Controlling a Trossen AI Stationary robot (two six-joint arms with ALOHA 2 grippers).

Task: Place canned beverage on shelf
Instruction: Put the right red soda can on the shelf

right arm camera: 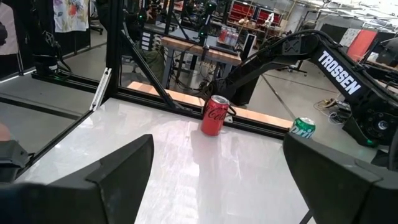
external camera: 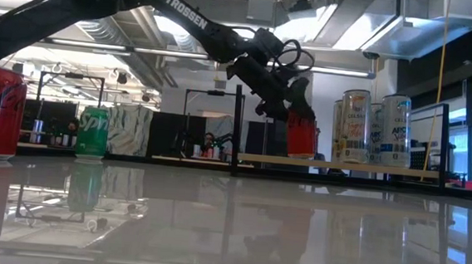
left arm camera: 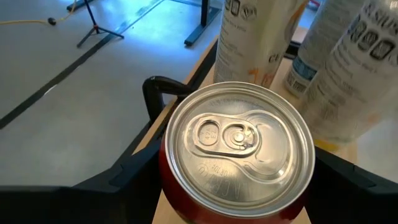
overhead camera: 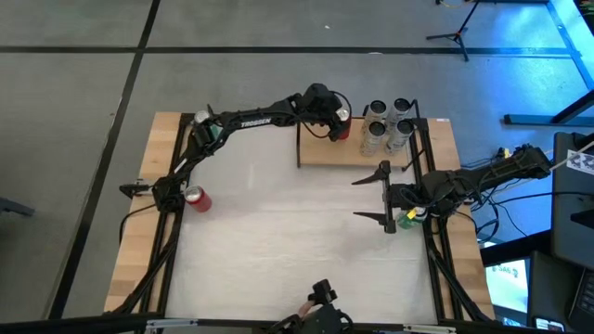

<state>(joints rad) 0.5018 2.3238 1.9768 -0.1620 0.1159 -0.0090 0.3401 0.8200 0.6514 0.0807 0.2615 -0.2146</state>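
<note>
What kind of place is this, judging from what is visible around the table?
Probably a robotics lab or workshop: exposed ceiling ducts, workbenches with equipment behind the table, and a tripod stand on the concrete floor beside it.

Left gripper (overhead camera: 338, 123) clamped, right gripper (overhead camera: 370, 197) wide

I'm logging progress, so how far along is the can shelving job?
Done: four pale cans stand on the shelf. In hand: the left hand holds a red can at the shelf. Left: a red can and two green cans on the table.
</note>
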